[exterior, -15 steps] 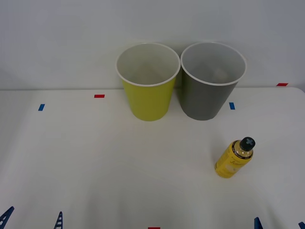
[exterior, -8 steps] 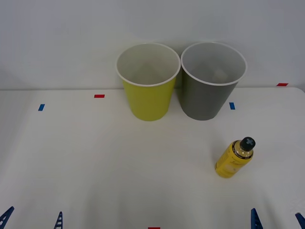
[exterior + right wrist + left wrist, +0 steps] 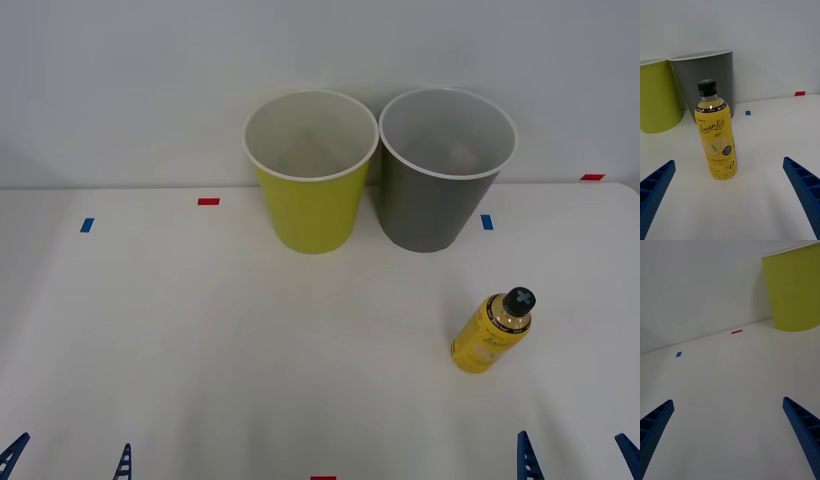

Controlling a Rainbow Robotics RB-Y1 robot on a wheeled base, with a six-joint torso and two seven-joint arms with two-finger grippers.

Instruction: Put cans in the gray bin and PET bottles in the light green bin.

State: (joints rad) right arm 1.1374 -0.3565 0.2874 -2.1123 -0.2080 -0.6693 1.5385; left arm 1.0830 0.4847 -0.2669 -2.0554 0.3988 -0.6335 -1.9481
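PET bottle [image 3: 491, 333] upright on table [image 3: 200, 340] | R tool [image 3: 573, 462] open, near

White table [image 3: 180, 330]: 2 bins [image 3: 311, 170], bottle [image 3: 490, 332]

On your worktop [image 3: 200, 330]: the light green bin [image 3: 310, 190] stands at the back, the gray bin [image 3: 440, 185] just beside it on its right; the PET bottle [image 3: 490, 332] stands upright nearer you, before the gray bin and slightly right, well apart from both.

Glossy plastic bottle [image 3: 716, 135] stands on smooth matt table [image 3: 200, 330].
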